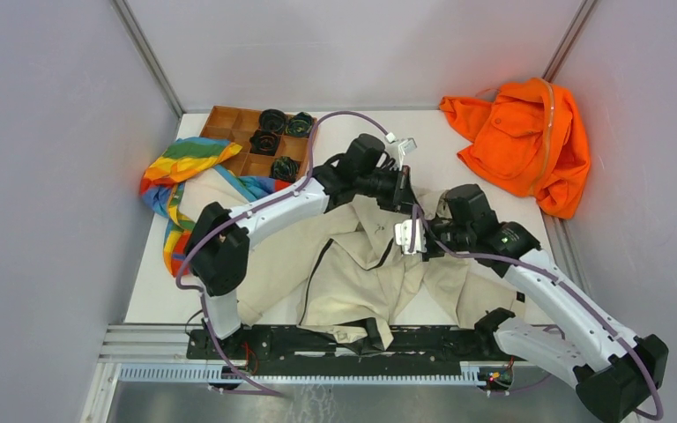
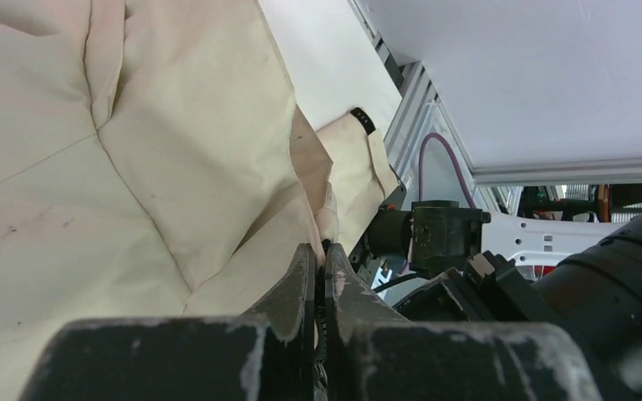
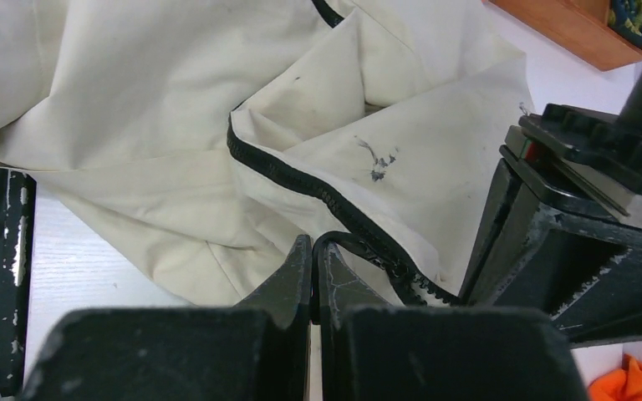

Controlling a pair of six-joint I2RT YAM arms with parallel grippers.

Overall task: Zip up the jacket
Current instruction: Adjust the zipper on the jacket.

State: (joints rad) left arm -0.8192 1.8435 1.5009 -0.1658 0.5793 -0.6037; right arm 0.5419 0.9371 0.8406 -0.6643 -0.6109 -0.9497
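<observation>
The beige jacket [image 1: 353, 264] lies crumpled in the middle of the table, its front open and its dark zipper [image 3: 301, 184] running along the edge. My left gripper [image 1: 408, 207] is at the jacket's upper part. In the left wrist view it [image 2: 318, 251] is shut on the jacket's zipper edge, with black teeth pinched between the fingers. Just below and to the right, my right gripper [image 1: 424, 244] is shut on a thin black zipper pull [image 3: 334, 238] that loops over one fingertip. A small dark logo [image 3: 376, 163] marks the cloth nearby.
An orange garment [image 1: 520, 141] lies at the back right. A rainbow-striped cloth [image 1: 181, 167] lies at the left, partly under the jacket. Behind it is a wooden tray [image 1: 229, 132] holding dark round items. A black rail [image 1: 317, 344] runs along the near edge.
</observation>
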